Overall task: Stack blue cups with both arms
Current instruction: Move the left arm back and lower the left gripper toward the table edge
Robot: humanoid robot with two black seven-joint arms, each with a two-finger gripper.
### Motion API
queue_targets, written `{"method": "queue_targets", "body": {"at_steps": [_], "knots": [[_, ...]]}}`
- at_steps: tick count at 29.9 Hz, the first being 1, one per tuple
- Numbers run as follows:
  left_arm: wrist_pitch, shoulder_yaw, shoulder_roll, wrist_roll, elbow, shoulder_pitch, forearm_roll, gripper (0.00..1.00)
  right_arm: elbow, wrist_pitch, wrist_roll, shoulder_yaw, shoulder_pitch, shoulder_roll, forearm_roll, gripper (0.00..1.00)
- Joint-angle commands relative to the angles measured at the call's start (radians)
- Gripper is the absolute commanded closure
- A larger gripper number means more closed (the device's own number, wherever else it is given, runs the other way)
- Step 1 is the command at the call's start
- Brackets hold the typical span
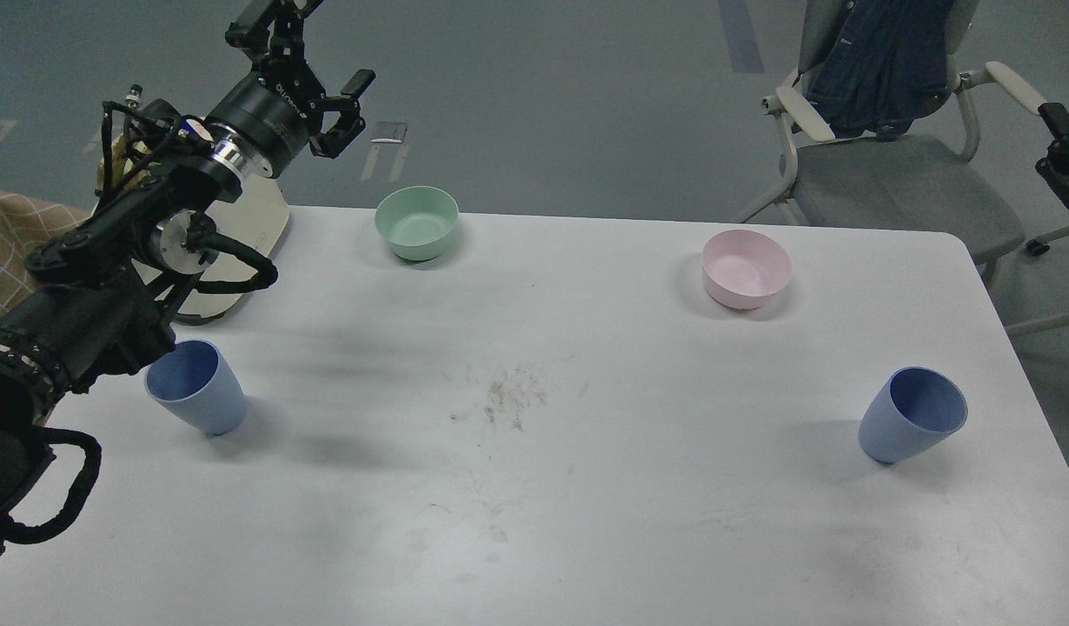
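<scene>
Two blue cups stand upright on the white table, far apart: one at the left and one at the right. My left gripper is open and empty, raised high beyond the table's far left edge, well away from the left cup. Its upper finger runs off the top of the view. The left arm's thick links pass just above and left of the left cup. A small black part of my right arm shows at the right edge, far above the right cup. Its fingers cannot be told apart.
A mint-green bowl sits at the back left and a pink bowl at the back right. A cream bread holder stands behind the left arm. A chair with a denim jacket stands past the far right corner.
</scene>
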Motion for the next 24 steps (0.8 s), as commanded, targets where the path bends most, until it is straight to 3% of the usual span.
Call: {"method": "queue_targets", "body": {"at_steps": [1,5,9,24], "knots": [[0.000,-0.002,-0.005,-0.002,-0.003,0.001,-0.003,0.02,0.001,0.000,0.000,0.000,0.002,0.001,0.000,0.00],[0.000,-0.004,0.002,-0.007,-0.016,0.006,0.005,0.02,0.002,0.000,0.000,0.000,0.005,0.017,0.000,0.00],[0.000,0.002,0.007,-0.039,-0.016,0.018,0.008,0.02,0.002,0.000,0.000,-0.004,0.022,0.026,-0.002,0.00],[0.000,0.011,-0.007,-0.041,-0.016,0.033,0.020,0.02,0.001,0.000,-0.001,-0.011,0.020,0.023,-0.002,0.00]]}}
